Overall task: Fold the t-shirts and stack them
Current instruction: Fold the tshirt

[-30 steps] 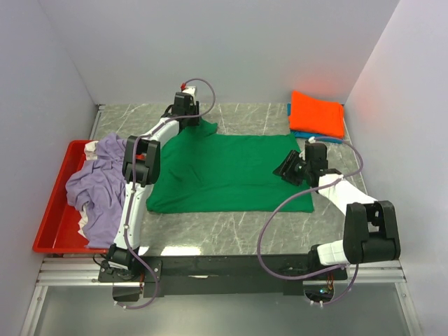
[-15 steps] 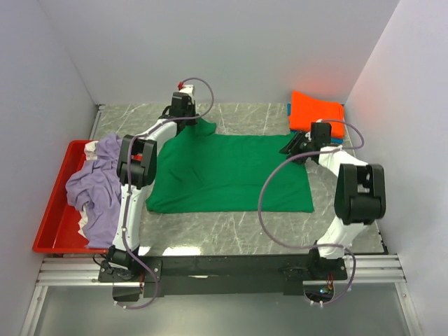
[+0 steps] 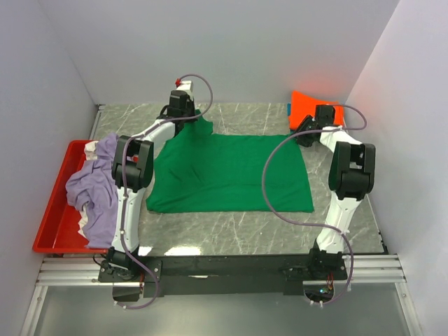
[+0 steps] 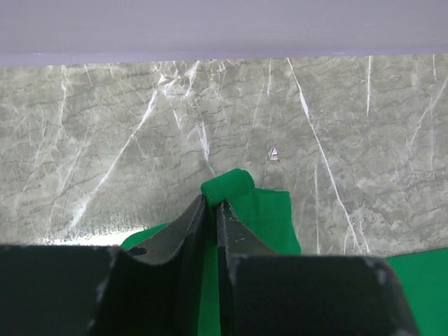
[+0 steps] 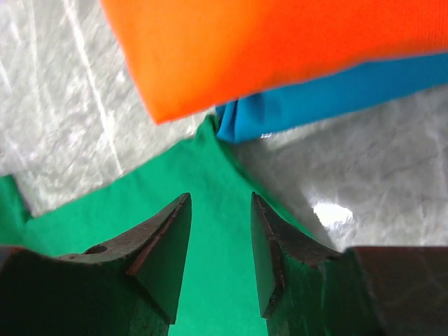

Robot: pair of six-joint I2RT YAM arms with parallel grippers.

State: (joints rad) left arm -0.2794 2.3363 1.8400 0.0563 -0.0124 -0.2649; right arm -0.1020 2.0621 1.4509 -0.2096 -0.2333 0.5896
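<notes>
The left arm (image 3: 133,168) reaches up the left side of the table to the far edge, where the left gripper (image 3: 183,106) sits over the far left corner of the green t-shirt (image 3: 231,171). In the left wrist view its fingers (image 4: 189,224) are pressed together on a small rolled fold of the green cloth, which sticks out just past the tips. The right arm (image 3: 350,175) is stretched along the right side, and the right gripper (image 3: 306,133) is at the shirt's far right corner. In the right wrist view that gripper (image 5: 220,199) hangs over the cloth with its fingers a moderate gap apart and nothing between them. The green t-shirt lies spread flat in the middle of the table with its long axis running left to right. I cannot tell which way the collar faces. A pointed tip at its far right reaches the blue t-shirt (image 5: 329,98), which lies folded under the folded orange t-shirt (image 5: 266,49) in the far right corner. The lavender t-shirt (image 3: 94,189) is crumpled in a red tray (image 3: 52,224) at the left edge, spilling over its rim. The table (image 3: 231,224) is grey and marbled, with pale plain walls (image 3: 245,49) on three sides.
</notes>
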